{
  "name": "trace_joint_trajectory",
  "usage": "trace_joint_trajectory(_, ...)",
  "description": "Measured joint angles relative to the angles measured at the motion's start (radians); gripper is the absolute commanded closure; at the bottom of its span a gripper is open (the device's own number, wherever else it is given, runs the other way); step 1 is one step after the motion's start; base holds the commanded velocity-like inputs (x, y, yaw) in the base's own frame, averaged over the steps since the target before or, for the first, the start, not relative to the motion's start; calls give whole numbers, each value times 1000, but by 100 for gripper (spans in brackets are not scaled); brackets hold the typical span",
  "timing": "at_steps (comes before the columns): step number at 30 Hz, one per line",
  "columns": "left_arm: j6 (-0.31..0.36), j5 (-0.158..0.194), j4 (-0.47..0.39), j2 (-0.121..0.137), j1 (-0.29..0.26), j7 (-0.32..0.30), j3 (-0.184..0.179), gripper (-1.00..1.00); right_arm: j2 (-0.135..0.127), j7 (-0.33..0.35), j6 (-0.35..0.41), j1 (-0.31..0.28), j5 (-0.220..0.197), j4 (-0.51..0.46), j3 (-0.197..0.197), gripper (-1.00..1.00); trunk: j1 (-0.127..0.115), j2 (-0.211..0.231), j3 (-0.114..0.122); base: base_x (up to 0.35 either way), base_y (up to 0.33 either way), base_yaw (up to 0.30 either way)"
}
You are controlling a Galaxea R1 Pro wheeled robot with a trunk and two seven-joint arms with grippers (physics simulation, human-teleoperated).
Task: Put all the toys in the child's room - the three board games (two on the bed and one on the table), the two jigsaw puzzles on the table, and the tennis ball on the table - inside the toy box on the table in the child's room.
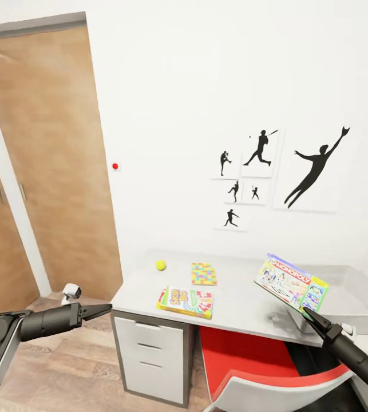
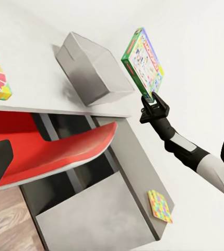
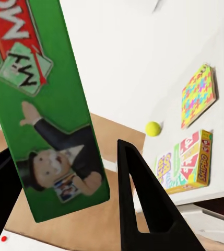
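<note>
My right gripper [image 1: 308, 312] is shut on the lower edge of the white and green Monopoly board game [image 1: 291, 282], holding it tilted in the air over the table [image 1: 241, 309], just left of the grey toy box [image 1: 367, 321]. On the table lie the Skip-Bo board game [image 1: 186, 301], a jigsaw puzzle [image 1: 204, 273] and the tennis ball [image 1: 161, 265]. The left wrist view has the toy box [image 2: 93, 68], the held Monopoly game [image 2: 143, 57] and a second jigsaw puzzle [image 2: 160, 205] further along the desk. My left gripper [image 1: 105, 309] hangs open off the table's left end.
A red chair [image 1: 264, 360] with a white shell is tucked under the table below the held box. White drawers [image 1: 152, 355] stand under the table's left end. A wooden door [image 1: 52, 160] fills the left wall, with wood floor [image 1: 63, 372] before it.
</note>
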Motion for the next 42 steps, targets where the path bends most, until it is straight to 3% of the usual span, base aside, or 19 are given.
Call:
trace_joint_trajectory(9, 0, 0, 0, 1, 0, -1, 2, -100, -1, -8, 4, 0, -1, 1, -1, 100, 0, 0, -5, -36, 89, -231)
trace_joint_trajectory(17, 0, 0, 0, 2, 0, -4, 3, -100, -47, -7, 43, 0, 0, 0, -1, 100, 0, 0, -11, 7, 36, -236)
trace_joint_trajectory(28, 2, 11, -13, 22, -2, -19, 7, -100, -64, 0, 101, 0, 11, -33, 2, 100, 0, 0, -25, 166, 82, -140)
trace_joint_trajectory(33, 3, 12, -22, 37, -3, -72, 7, -100, -56, 5, 211, 16, 14, -216, 9, 100, 0, 0, -33, 37, 8, -10)
trace_joint_trajectory(37, 2, 7, -23, 41, -4, -86, 6, -100, -48, 7, 317, 68, 8, -407, 11, 100, 0, 0, -40, 7, 1, -2)
trace_joint_trajectory(42, 2, 5, -23, 42, -4, -89, 6, -100, -27, 8, 349, 85, 9, -488, 8, 100, 0, 0, -48, 1, 0, 0)
